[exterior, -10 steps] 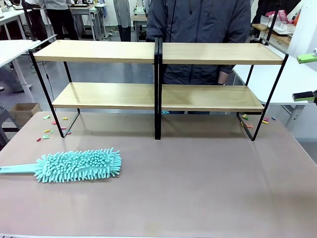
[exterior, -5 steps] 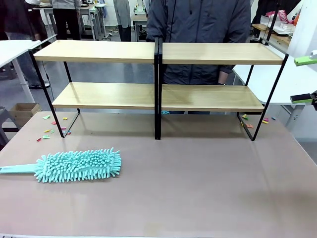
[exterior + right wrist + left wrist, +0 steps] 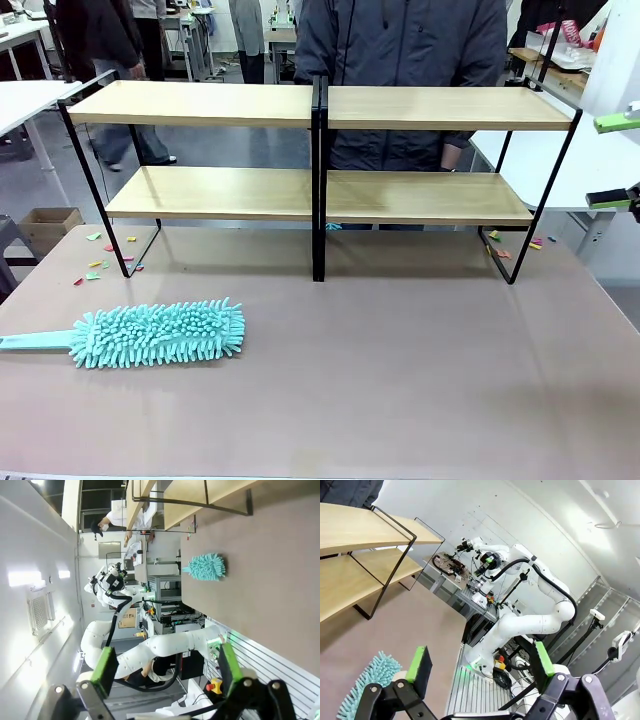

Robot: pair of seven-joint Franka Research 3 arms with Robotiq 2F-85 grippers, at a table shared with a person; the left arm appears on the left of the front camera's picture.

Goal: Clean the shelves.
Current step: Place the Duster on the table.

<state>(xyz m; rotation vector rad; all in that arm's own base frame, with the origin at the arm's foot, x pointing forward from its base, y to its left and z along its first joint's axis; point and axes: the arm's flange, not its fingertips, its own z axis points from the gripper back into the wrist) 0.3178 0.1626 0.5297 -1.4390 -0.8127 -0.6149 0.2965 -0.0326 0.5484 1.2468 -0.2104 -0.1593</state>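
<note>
Grippers: our left gripper (image 3: pixel 480 672) has its green-padded fingers (image 3: pixel 418 663) spread wide with nothing between them, held above the table near its edge; our right gripper (image 3: pixel 165 672) likewise stands spread and empty, off the table's side, its green pads (image 3: pixel 620 118) poking in at the right edge of the front view.
Shelves: we see the shelves (image 3: pixel 320 110) upright at the far half of the table, two light wooden tiers on a thin black frame, split by a black central upright; both tiers look bare.
Duster: we note a teal fluffy duster (image 3: pixel 158 333) flat on the table, front left of the shelves and well apart from them, handle pointing to the table's left edge; it touches neither gripper.
Scraps: small coloured paper bits (image 3: pixel 100 262) lie by the left foot of the frame; a few more (image 3: pixel 500 250) sit near the right foot.
Table: brownish top (image 3: pixel 400 370), bare in the middle.
Person: we see a person in a dark jacket (image 3: pixel 400 40) standing just behind the shelves, one hand (image 3: pixel 452 155) showing between the tiers.
</note>
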